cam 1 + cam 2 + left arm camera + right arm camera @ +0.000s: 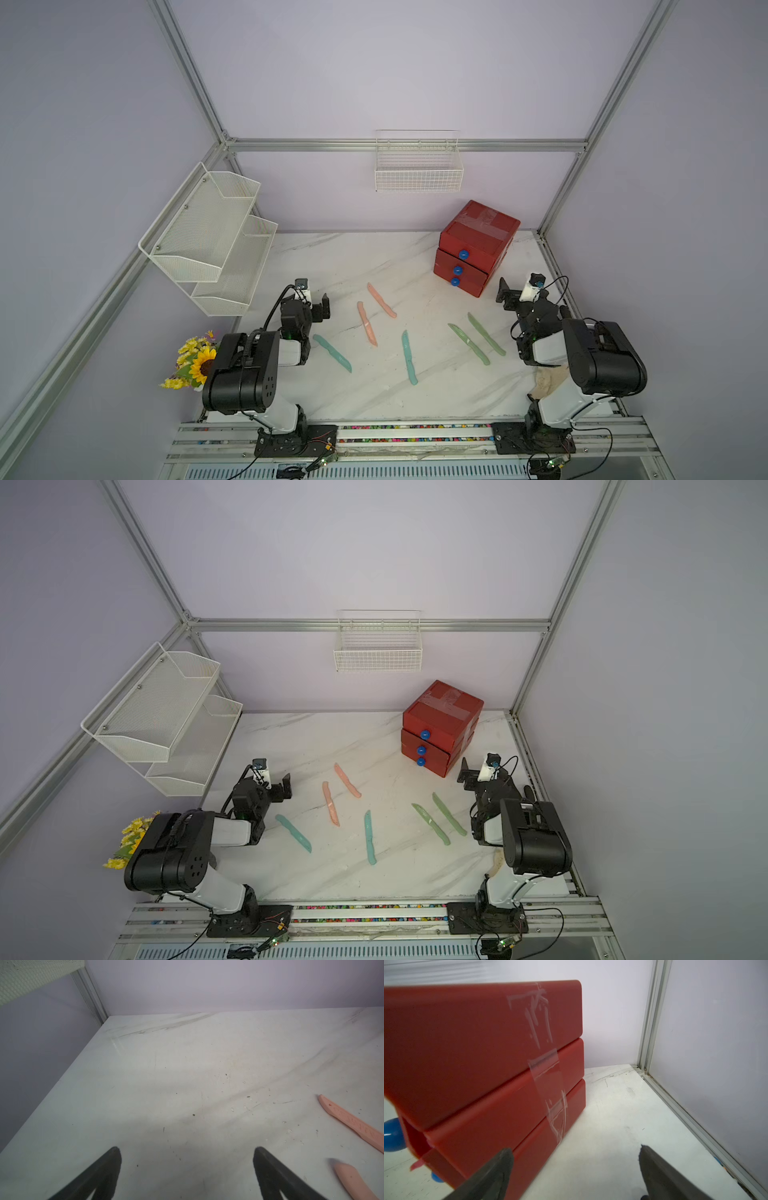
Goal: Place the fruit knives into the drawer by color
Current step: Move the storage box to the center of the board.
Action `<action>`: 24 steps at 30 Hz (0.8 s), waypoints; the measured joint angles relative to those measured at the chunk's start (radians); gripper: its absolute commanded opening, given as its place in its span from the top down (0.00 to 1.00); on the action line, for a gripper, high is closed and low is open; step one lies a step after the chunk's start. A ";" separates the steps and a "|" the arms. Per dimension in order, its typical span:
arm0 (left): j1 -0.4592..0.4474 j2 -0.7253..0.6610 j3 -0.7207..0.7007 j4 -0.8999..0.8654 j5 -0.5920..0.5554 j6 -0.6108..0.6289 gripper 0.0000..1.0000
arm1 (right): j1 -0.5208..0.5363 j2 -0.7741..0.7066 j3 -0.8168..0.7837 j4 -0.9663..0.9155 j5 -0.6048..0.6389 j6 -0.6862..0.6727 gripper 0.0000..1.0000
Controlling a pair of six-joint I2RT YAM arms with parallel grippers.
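Observation:
Six fruit knives lie flat on the marble table (332,257): two pink (381,300) (367,323), two teal (332,353) (409,357), two pale green (468,344) (486,334). The red drawer (478,245) stands at the back right, its blue knobs (463,253) facing the knives. My left gripper (187,1153) hangs open over bare table, left of the pink knives (353,1122). My right gripper (575,1153) is open beside the drawer's taped side (488,1053), and nothing lies between its fingers.
A white two-tier mesh rack (208,241) hangs on the left wall and a wire basket (417,170) on the back rail. Sunflowers (195,365) sit behind the left arm. A beige cloth (548,380) lies under the right arm. Aluminium posts (652,1022) edge the table.

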 measured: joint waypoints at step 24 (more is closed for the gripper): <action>0.000 0.000 0.000 0.018 0.000 -0.003 0.00 | 0.003 0.000 0.000 0.000 0.001 0.000 0.03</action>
